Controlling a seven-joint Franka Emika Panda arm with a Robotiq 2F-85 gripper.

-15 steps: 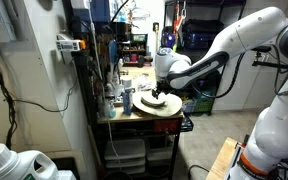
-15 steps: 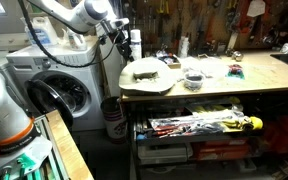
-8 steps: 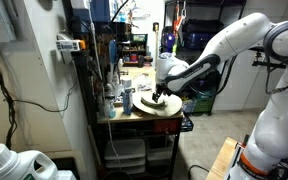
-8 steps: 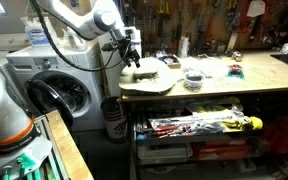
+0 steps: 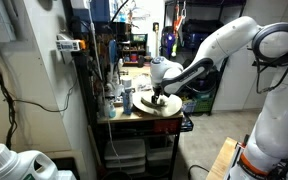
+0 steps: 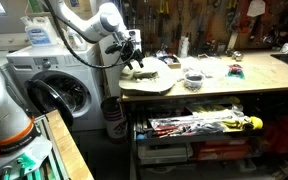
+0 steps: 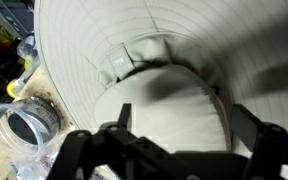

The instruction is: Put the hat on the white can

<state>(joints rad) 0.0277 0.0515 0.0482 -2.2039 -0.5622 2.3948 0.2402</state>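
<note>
Gripper (image 7: 169, 140) is hanging over the hat (image 7: 184, 60), fingers spread and grasping nothing.
The hat is lying flat at mid-frame on the bench (image 6: 234, 85), with the white can (image 5: 127, 99) standing just left of it. A shallow pinch on the soft crown would risk a slip, and the swinging brim could then topple the can or the lower-left clear jar (image 7: 24, 120).

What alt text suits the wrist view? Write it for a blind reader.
A pale cloth brimmed hat fills the view, its crown centred. The robot's dark hand shows at the bottom edge, fingers spread wide either side of the crown. A clear round container sits lower left.
</note>
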